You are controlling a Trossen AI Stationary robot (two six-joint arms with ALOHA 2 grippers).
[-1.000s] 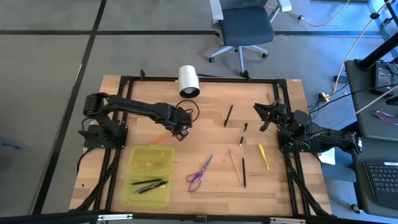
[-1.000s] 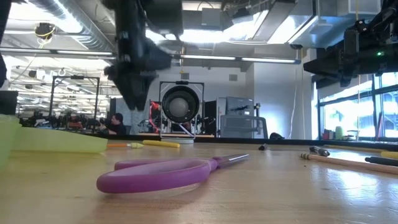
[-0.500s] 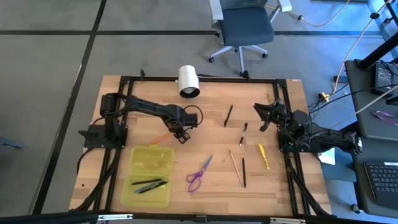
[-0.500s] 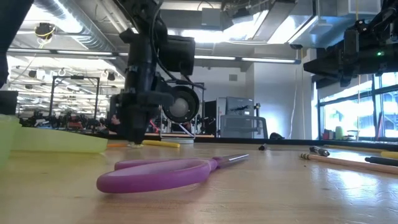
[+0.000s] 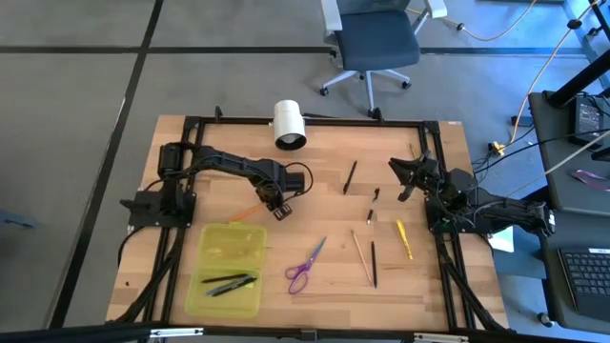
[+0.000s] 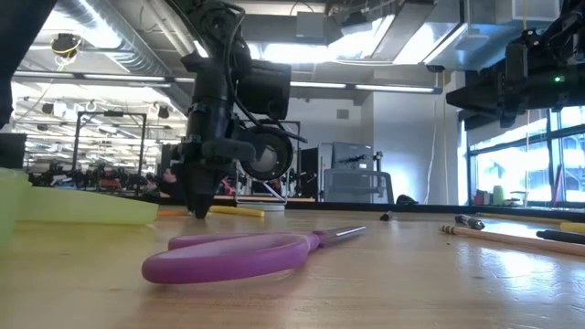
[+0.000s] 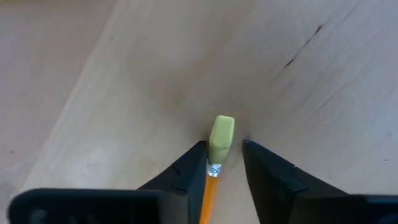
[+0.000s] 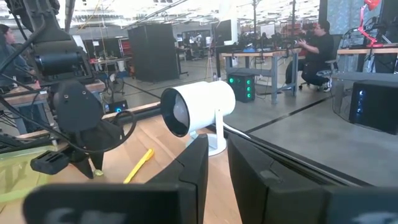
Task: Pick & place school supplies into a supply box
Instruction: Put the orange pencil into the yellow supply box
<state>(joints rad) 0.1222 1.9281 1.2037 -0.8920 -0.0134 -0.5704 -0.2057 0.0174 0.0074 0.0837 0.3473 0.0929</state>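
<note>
left gripper (image 7: 222, 163) straddles orange pencil (image 7: 213, 180); its shaft runs out of view.

Two matte black jointed arms with looping black cables; each gripper (image 7: 222, 163) has dark wedge-shaped fingers

Matt wood table (image 5: 324, 295); translucent plastic supply box (image 5: 229, 270); glossy scissors (image 6: 239, 254).

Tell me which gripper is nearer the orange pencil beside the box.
Left. The left gripper is down at the orange pencil, its fingers straddling the eraser end, just behind the supply box. The right gripper waits far across the table by the right edge.
</note>
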